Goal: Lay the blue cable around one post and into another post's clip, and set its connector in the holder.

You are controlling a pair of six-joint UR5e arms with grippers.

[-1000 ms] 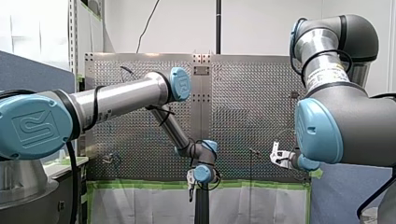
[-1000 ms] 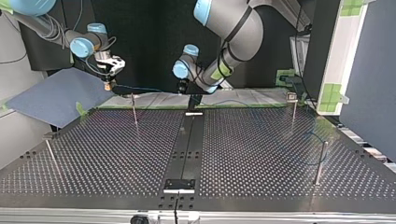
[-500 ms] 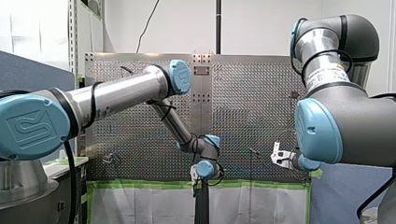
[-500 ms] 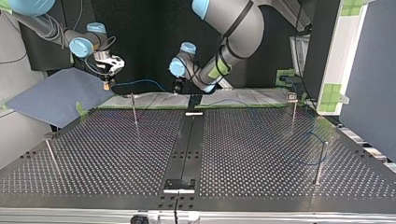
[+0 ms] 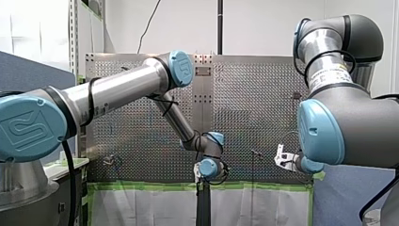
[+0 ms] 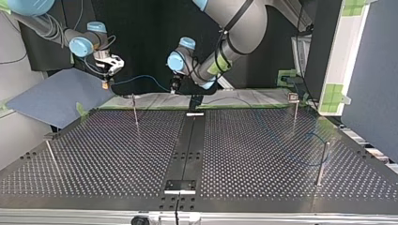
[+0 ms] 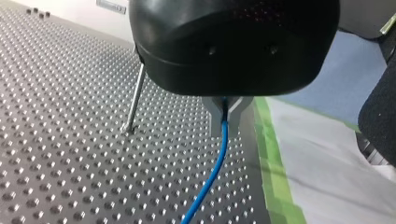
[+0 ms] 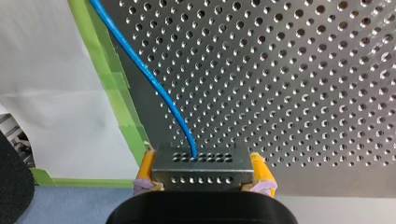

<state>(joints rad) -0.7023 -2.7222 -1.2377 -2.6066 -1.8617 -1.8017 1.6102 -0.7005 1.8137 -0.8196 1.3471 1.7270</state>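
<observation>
In the top view the blue cable hung between both arms above the bench, clear of the nearest post. In the left wrist view my left end effector pinched the cable. In the right wrist view my right end effector clamped the connector. Routing, clipping and seating all seemed left to do.

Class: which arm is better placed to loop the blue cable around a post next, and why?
Left, probably. My left gripper pinches the blue cable with a post close beside it; my right gripper only holds the connector.
</observation>
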